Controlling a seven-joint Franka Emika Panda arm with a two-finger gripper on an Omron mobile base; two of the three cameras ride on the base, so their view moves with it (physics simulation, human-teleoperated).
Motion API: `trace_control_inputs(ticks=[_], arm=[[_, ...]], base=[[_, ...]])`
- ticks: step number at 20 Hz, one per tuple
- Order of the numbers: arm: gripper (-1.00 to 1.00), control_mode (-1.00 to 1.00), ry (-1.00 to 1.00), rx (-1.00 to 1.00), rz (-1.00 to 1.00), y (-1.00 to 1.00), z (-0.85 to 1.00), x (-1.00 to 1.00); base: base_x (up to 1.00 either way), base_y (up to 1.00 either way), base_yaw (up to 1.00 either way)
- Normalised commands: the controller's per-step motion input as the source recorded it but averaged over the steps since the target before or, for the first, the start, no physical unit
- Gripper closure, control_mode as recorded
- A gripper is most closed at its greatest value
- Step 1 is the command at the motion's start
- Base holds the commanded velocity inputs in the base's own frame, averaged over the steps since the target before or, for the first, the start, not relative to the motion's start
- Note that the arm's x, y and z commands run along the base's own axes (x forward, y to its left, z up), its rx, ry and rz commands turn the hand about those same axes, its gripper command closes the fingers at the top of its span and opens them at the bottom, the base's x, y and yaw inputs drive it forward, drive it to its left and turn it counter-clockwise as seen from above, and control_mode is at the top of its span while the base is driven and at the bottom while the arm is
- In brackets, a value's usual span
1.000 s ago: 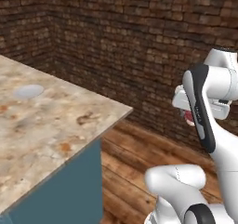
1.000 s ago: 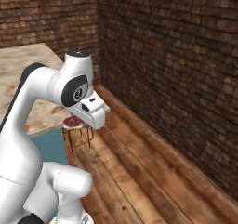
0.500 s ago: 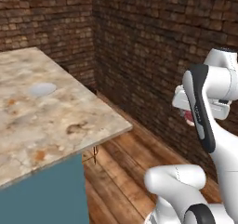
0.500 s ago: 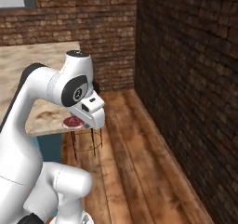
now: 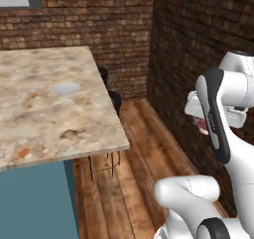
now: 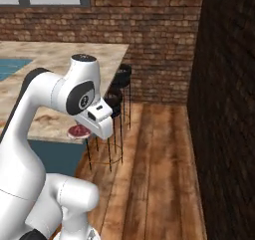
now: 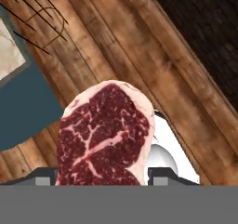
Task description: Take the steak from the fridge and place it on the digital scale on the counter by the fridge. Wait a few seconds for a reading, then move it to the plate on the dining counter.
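Observation:
The steak (image 7: 104,135), a red slab with pale streaks and a fat rim, sits between my gripper's (image 7: 103,174) jaws in the hand view, held over the wooden floor. In the right base view the steak (image 6: 78,131) pokes out under the hand, just off the edge of the dining counter (image 6: 64,60). In the left base view the steak (image 5: 202,126) shows as a red sliver behind my forearm. The plate (image 5: 65,89), a pale round disc, lies on the dining counter (image 5: 54,129), well left of the gripper.
Dark bar stools (image 5: 111,100) (image 6: 120,80) stand along the counter's edge. Brick walls (image 5: 198,44) close the room ahead and to the right. Wooden floor (image 6: 154,169) runs between the counter and the wall.
The whole picture has swung, so the base has turned: the island and the plate now sit further round in view. The arm keeps its pose, and the steak stays in the gripper.

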Motion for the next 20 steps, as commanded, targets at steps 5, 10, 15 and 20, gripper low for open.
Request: trace_control_inputs(ticks=[5, 10, 15, 20], arm=[[1.00, 1.00, 0.00, 0.00, 0.00, 0.00, 0.00, 0.00], [1.00, 1.00, 0.00, 0.00, 0.00, 0.00, 0.00, 0.00], [1.00, 1.00, 0.00, 0.00, 0.00, 0.00, 0.00, 0.00], [1.00, 1.00, 0.00, 0.00, 0.00, 0.00, 0.00, 0.00]], base=[[0.54, -0.79, 0.62], [0.60, -0.79, 0.61], [0.64, -0.81, 0.60], [0.54, -0.80, 0.61]])
